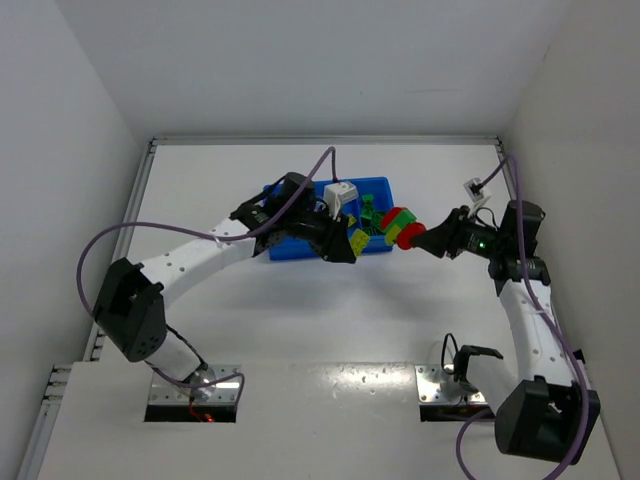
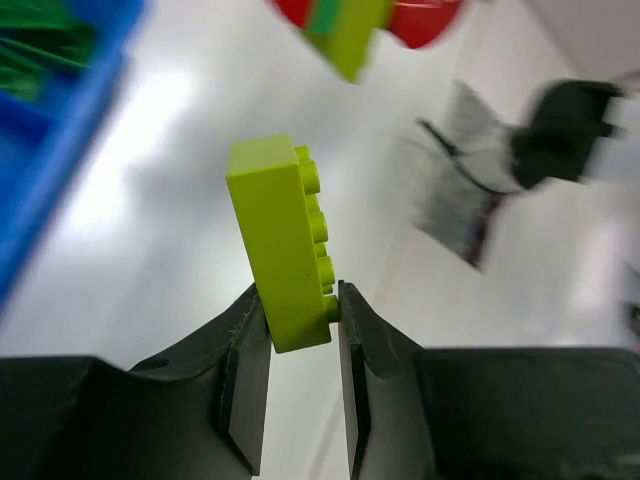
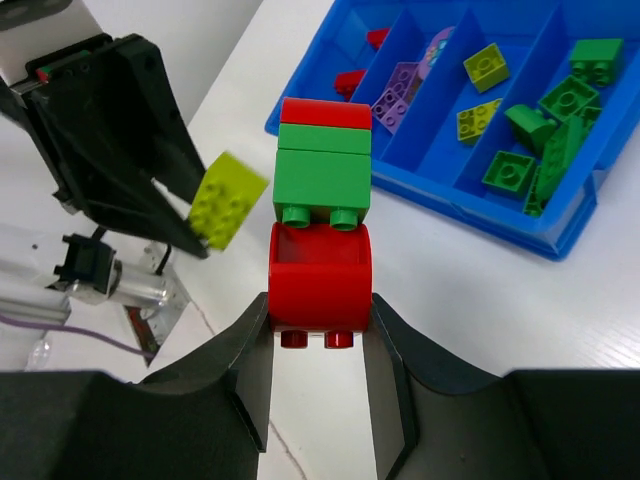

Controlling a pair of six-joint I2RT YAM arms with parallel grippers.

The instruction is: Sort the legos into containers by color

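Bricks are held by both grippers. A yellow-green plastic lego brick (image 2: 285,240) is pinched at one end by the left gripper (image 2: 300,300). Its long axis runs straight out from the jaws and its studs are turned to the right in the left wrist view. A stack of red, green and red lego bricks (image 3: 320,190) is clamped at its lower red brick by the right gripper (image 3: 320,305). Its long axis also runs straight out from the fingers, with its studs turned back towards them.

Both loads are held above the white table (image 3: 470,300), near each other and just off a corner of the bright blue plastic tray (image 3: 440,215). Sorted bricks (image 3: 520,130) are seen in its four compartments: red, purple, yellow-green and green in turn. Bare table is left open on the near and right sides of the tray.
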